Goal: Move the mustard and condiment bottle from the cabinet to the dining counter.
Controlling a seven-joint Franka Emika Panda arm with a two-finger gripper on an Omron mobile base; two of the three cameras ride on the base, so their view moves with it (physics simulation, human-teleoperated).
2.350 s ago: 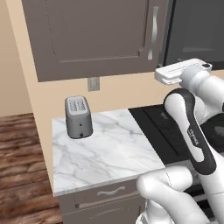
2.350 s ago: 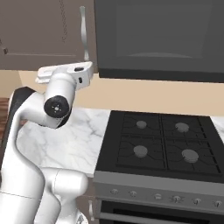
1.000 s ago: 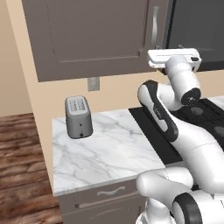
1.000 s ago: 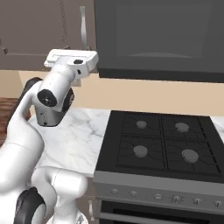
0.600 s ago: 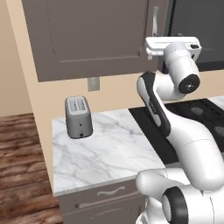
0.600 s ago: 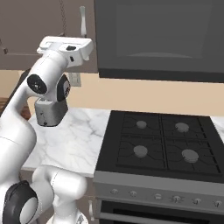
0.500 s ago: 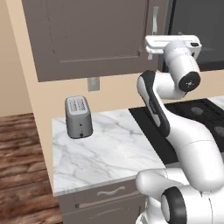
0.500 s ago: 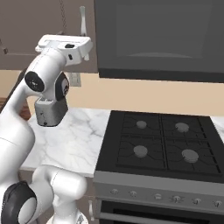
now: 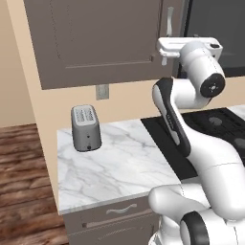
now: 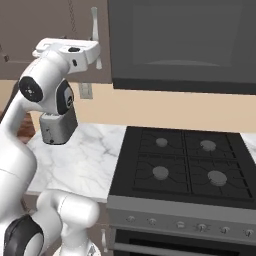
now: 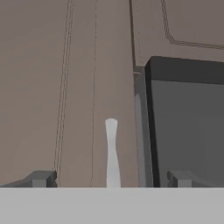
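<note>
Left base view: beige wall, wood floor at lower left. Cabinet (image 9: 103,40) mounted high on the wall, door closed, silver handle (image 9: 170,21) running upright along its right edge. Below the cabinet, a small marble worktop (image 9: 112,165) carrying a grey toaster (image 9: 86,128) near the wall. Black stove (image 9: 215,122) to the right of the worktop. White arm raised, hand held level at the lower right corner of the cabinet, gripper (image 9: 163,55) just beside the bottom end of the handle. Finger state not readable here. Mustard and condiment bottle not visible, door shut.

Right base view: cabinet at upper left, dark microwave (image 10: 182,42) fixed directly to its right, stove (image 10: 182,165) beneath with four burners. Handle (image 10: 95,35) upright at the cabinet's right edge. Hand level with the handle's lower part, gripper (image 10: 96,54) at or just in front of it; contact not determinable.

Hand view: closed cabinet door (image 11: 65,87) across the left and centre, microwave (image 11: 188,122) to its right. Handle (image 11: 112,153) standing between the two fingertips (image 11: 40,178), touching neither. Fingers wide apart, gripping nothing.
</note>
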